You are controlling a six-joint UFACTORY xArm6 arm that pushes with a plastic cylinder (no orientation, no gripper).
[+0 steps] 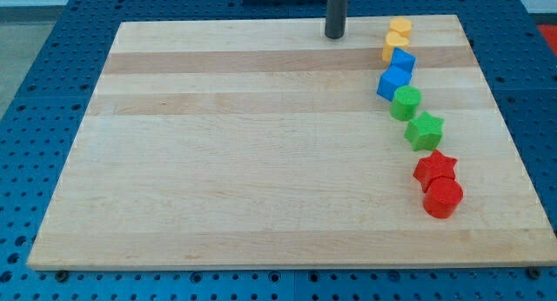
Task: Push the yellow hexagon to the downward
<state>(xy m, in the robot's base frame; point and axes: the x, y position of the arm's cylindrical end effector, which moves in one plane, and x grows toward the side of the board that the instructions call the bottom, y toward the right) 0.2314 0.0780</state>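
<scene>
My tip, a bare rod with no pincer, stands left of the yellow hexagon, not yet above it for the downward push.

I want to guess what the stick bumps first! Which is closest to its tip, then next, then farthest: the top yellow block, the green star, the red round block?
From my tip:
1. Top yellow block, just right of it.
2. Green star, lower right.
3. Red round block, farthest, lowest in the row.
</scene>
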